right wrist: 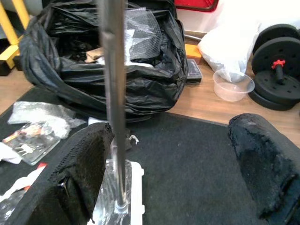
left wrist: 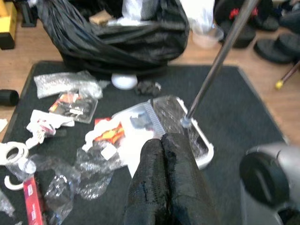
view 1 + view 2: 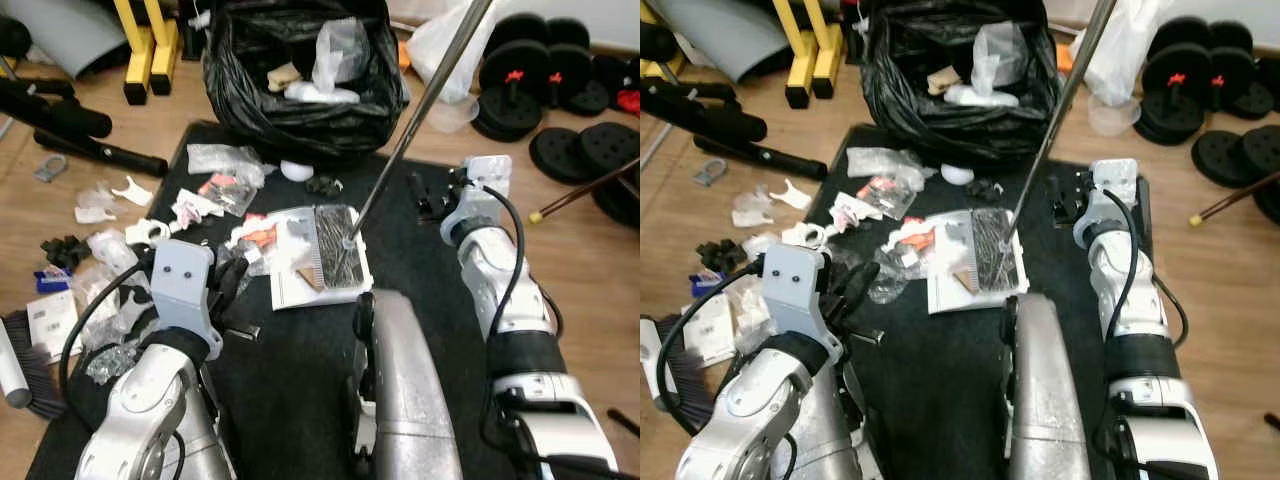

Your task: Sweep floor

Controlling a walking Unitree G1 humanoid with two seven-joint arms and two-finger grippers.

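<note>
A white dustpan (image 3: pixel 320 255) with debris in it lies on the black mat (image 3: pixel 300 390). Its long metal handle (image 3: pixel 420 120) slants up and to the right. My left gripper (image 3: pixel 225 280) hovers just left of the pan, its fingers (image 2: pixel 164 159) shut with nothing between them. My right gripper (image 3: pixel 432 203) is right of the handle's foot and stands wide open; in the right wrist view the handle (image 1: pixel 115 93) runs close beside one finger (image 1: pixel 84 168) without being gripped. Wrappers and plastic scraps (image 3: pixel 215 195) litter the mat's left part and the wooden floor.
An open black rubbish bag (image 3: pixel 300 90) with trash inside stands behind the mat. Weight plates and dumbbells (image 3: pixel 545 70) lie at the right, yellow stand legs (image 3: pixel 150 50) at the back left. A dark-bristled brush (image 3: pixel 25 365) lies at the left edge.
</note>
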